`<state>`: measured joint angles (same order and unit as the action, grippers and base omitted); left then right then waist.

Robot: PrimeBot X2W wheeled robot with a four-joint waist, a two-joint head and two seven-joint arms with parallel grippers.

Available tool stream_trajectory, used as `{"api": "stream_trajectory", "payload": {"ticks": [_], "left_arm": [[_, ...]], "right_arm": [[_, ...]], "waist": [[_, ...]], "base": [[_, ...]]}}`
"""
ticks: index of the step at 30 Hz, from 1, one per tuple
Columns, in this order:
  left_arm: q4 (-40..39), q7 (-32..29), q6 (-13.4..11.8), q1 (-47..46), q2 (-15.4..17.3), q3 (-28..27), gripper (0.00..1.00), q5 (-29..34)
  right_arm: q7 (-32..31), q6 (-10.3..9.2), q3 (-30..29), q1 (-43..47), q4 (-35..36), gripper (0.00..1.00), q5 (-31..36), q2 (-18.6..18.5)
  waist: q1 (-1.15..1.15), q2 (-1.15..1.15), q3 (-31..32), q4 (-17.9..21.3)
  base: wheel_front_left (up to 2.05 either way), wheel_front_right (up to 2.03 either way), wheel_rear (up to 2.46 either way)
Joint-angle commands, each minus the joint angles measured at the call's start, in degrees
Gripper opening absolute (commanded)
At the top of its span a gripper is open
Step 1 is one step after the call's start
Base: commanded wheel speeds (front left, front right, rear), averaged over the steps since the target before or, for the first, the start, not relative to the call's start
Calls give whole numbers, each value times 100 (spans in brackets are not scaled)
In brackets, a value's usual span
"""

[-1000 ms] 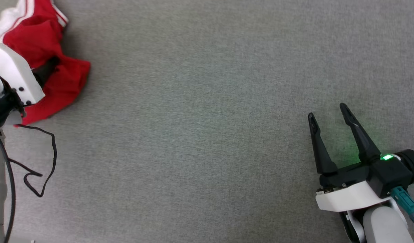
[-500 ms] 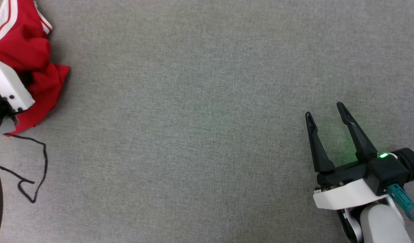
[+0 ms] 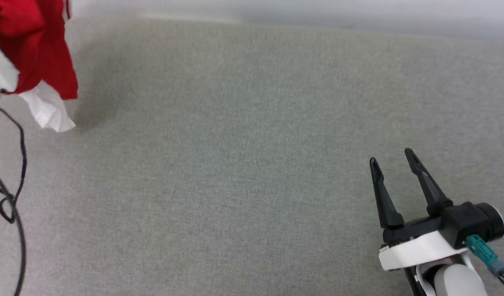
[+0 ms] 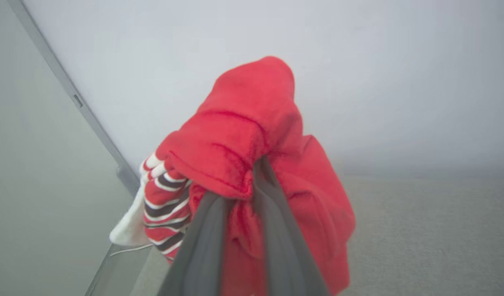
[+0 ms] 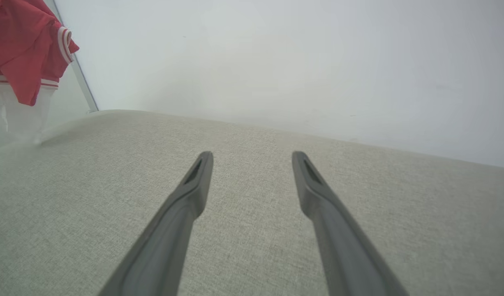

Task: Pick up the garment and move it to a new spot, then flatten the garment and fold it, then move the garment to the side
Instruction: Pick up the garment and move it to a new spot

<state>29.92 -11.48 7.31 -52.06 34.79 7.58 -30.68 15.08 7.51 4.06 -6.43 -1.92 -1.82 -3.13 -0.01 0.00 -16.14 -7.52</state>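
Grey woven fabric surface (image 3: 235,164) everywhere, so nothing much to trip over here. Nearest in, on the right, the robot's right gripper (image 3: 391,156) sits just above the fabric with its two dark fingers spread wide and nothing between them. Over on the near left a loose black cable (image 3: 19,164) loops down across the surface.

Further back on the far left is the action: the left gripper (image 4: 237,185) has its fingers pinched nearly together on a bunched fold of the red jersey (image 3: 34,53), and the shirt hangs from that grip in a crumpled lump. A white sleeve (image 3: 48,111) dangles lowest; can't tell if it clears the fabric or brushes it. Behind everything is a pale wall (image 3: 317,8).

Looks like the robot is on the first step, the pick-up-and-carry part. Flattening and folding haven't started. Next move probably calls for swinging the left arm toward the open middle of the surface and lowering the jersey there. The free right gripper could then grab an edge to spread it out. Watch that cable, it could snag.
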Motion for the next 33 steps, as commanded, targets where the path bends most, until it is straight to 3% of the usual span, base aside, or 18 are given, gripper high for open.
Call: {"api": "stream_trajectory", "payload": {"ticks": [1, 9, 13, 17, 26, 31, 32, 33], "left_arm": [[-133, 5, -42, -51, -36, 85, 0, 95], [-1349, -641, -123, 272, -365, 872, 0, 456], [-1659, -962, -127, 657, -730, 1367, 0, 469], [-1596, -1075, -84, 1010, -1031, 1952, 0, 554], [-937, -762, -33, 1694, -2274, 3270, 0, 783], [-362, -590, -21, 1948, -2805, 3871, 0, 924], [-236, -550, -18, 1987, -2874, 3956, 9, 909], [-125, -512, -15, 2009, -2931, 4023, 67, 906]], "right_arm": [[14, -4, -9, 79, -32, 100, -55, 25], [14, -4, -123, 216, -72, 100, -289, 32], [14, -4, -234, 255, -79, 100, -361, 33], [14, -4, -344, 194, -145, 100, -316, 31], [14, -4, -512, 177, -220, 100, -459, 32], [14, -4, -451, 123, -257, 100, -525, 32], [14, -4, -455, 113, -265, 100, -543, 31], [14, -4, -446, 104, -270, 100, -563, 33]], "waist": [[1, 0, 354, 149], [1, 0, 779, 609], [1, 0, 858, 904], [1, 0, 857, 1248], [1, 0, 730, 1908], [1, 0, 626, 2120], [1, 0, 608, 2133], [1, 0, 593, 2139]], "base": [[0, 0, 0], [0, 0, 0], [0, 0, 0], [0, 0, 0], [0, 0, 0], [0, 0, 0], [0, 0, 0], [0, 0, 0]]}}
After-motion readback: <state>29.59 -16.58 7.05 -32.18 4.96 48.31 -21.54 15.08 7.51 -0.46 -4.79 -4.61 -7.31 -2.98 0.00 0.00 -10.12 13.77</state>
